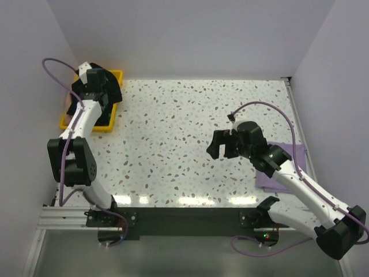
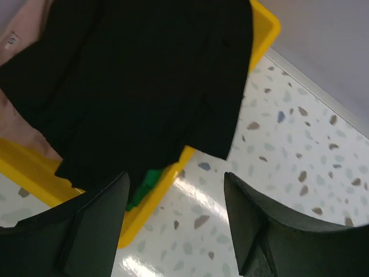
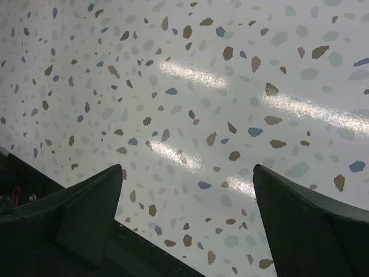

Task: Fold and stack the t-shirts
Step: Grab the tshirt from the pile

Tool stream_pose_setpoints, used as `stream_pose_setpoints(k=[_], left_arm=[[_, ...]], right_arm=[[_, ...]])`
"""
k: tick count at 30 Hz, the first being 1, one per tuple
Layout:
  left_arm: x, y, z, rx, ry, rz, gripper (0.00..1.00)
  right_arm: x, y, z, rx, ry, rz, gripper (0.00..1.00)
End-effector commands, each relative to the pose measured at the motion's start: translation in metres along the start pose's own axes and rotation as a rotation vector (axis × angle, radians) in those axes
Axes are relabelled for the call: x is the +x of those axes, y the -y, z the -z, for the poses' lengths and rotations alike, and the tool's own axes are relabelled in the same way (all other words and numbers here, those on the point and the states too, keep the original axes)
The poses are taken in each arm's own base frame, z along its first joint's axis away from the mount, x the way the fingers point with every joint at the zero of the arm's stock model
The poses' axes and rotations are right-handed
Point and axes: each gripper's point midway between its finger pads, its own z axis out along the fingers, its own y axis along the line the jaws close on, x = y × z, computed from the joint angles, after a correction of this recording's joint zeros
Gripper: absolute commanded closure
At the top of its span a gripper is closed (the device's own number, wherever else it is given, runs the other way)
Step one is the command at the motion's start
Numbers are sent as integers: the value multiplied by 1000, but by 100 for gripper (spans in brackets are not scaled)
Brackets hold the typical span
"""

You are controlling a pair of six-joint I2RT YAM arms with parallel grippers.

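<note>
Your right wrist camera shows the right gripper (image 3: 187,170) with its two dark fingers (image 3: 81,213) spread wide apart, one in each lower corner. Between them lies the white table (image 3: 202,86), speckled with brown, blue and grey-green. Bright streaks of light lie across it. Behind one finger a dark band (image 3: 150,257) cuts the corner, and a small red spot (image 3: 15,193) sits there, too small to identify.

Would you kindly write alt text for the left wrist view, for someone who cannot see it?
A black garment lies in a yellow bin and spills over its rim, with green fabric and pink fabric showing beneath. The left gripper hangs open over the bin.
</note>
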Motion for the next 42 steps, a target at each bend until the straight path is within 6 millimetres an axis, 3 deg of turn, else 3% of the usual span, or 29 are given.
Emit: stream_pose_setpoints(k=[1, 3, 4, 5, 7, 11, 15, 18, 19, 22, 27, 34, 37, 40, 42], left_arm=[[-36, -40, -37, -178, 85, 73, 28], [-27, -54, -64, -220, 57, 53, 30], [-35, -54, -71, -230, 67, 57, 30], [-22, -63, -88, -259, 29, 36, 31], [-21, -66, -102, -271, 24, 30, 32], [2, -81, -131, -298, -22, 19, 33], [7, -82, -137, -292, -37, 19, 41], [-4, -77, -134, -264, -15, 22, 51], [-8, -74, -132, -257, -9, 19, 60], [-25, -68, -123, -230, 15, 16, 84], [-63, -56, -95, -180, 86, 27, 100], [-121, -35, -43, -76, 195, 48, 100], [-153, -16, -11, 27, 261, 55, 100], [-188, 7, 37, 166, 343, 72, 100], [-199, 28, 62, 277, 370, 66, 100]], right_arm=[[-5, -10, 9, -50, 19, -1, 1], [-5, -9, 9, -48, 22, -1, 2], [-4, -9, 9, -49, 18, -1, 1], [-3, -9, 8, -48, 13, 1, 1], [0, -8, 7, -49, 6, 0, 1], [4, -9, 7, -62, -12, 5, 1], [5, -9, 6, -60, -11, 5, 1], [6, -10, 5, -64, -17, 3, 1], [6, -11, 5, -69, -21, 1, 1], [8, -13, 4, -81, -30, 2, 1], [7, -13, 2, -83, -31, 0, 1], [3, -15, 1, -82, -25, 2, 1], [0, -15, 0, -78, -18, 8, 1], [-6, -16, -1, -81, -1, 11, 1], [-8, -17, -2, -84, 3, 14, 1]])
